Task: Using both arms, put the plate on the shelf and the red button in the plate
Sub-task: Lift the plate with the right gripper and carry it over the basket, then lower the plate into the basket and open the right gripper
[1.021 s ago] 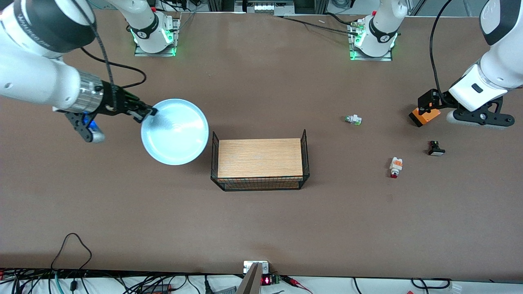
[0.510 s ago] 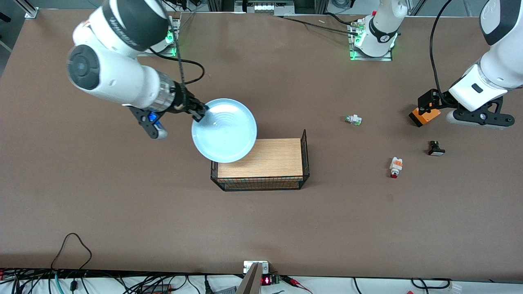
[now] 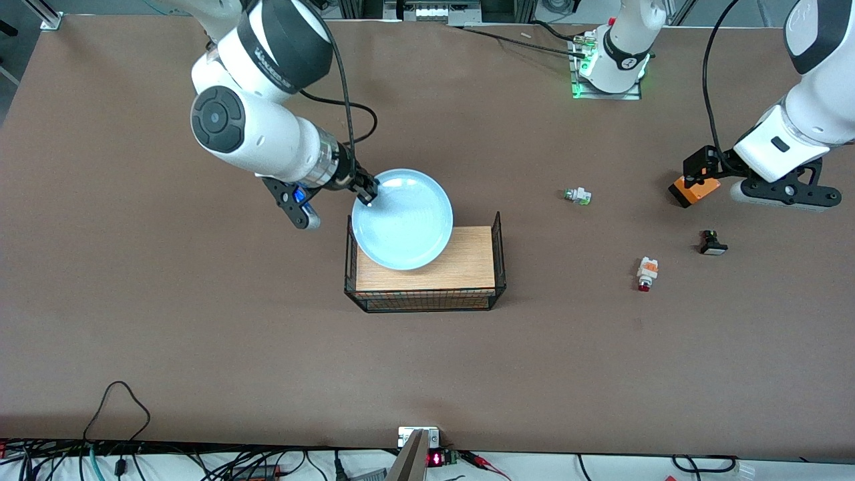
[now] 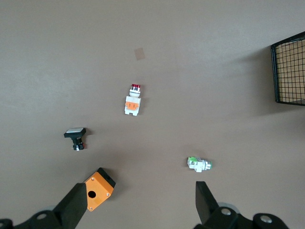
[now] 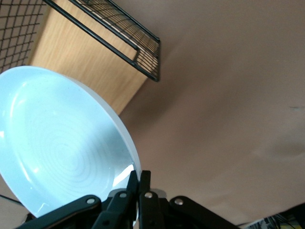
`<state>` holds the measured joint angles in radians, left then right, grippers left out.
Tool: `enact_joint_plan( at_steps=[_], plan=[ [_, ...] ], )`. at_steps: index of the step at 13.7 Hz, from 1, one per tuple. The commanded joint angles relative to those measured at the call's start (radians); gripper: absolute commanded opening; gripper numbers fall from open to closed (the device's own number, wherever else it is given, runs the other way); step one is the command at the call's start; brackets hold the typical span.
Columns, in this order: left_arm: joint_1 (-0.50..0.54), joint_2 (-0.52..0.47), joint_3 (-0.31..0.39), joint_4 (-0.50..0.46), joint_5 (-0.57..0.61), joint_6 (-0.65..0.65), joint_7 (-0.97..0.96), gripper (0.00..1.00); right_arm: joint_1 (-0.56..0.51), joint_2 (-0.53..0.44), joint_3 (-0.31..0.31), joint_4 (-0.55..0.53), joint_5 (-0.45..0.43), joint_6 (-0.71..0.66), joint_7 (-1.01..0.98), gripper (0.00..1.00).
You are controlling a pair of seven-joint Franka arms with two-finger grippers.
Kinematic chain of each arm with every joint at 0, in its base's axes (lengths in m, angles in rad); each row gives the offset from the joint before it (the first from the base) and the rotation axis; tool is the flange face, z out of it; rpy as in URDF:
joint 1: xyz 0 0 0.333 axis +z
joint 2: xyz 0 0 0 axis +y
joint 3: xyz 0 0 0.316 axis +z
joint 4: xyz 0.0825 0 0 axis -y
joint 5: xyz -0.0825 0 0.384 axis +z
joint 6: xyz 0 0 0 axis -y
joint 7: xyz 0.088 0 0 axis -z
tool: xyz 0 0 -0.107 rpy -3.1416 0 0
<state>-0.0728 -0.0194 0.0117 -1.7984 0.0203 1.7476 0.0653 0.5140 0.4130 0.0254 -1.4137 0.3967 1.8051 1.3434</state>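
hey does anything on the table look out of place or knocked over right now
Nothing looks spilled or damaged. The plate hangs over the wooden tray, pinched by its rim in the right gripper, not yet set down. The red button lies on its side on the table. The left gripper waits, open, over an orange box.

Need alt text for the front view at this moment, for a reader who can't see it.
The right gripper holds the pale blue plate by its rim over the wooden tray at mid-table. The left gripper waits open over an orange box at its end of the table, with the red button lying untouched nearer the camera.
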Motion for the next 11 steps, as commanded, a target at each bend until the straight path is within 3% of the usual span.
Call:
enact_joint_plan(
  at_steps=[1, 11],
  plan=[
    [-0.004, -0.01, 0.002, 0.01, 0.018, -0.02, 0.005, 1.0, 0.038, 0.044, -0.013, 0.025, -0.033, 0.066, 0.016, 0.0],
    [-0.005, -0.008, 0.002, 0.008, 0.018, -0.022, -0.001, 1.0, 0.063, 0.085, -0.013, -0.096, -0.104, 0.226, -0.052, 0.0]
  ],
)
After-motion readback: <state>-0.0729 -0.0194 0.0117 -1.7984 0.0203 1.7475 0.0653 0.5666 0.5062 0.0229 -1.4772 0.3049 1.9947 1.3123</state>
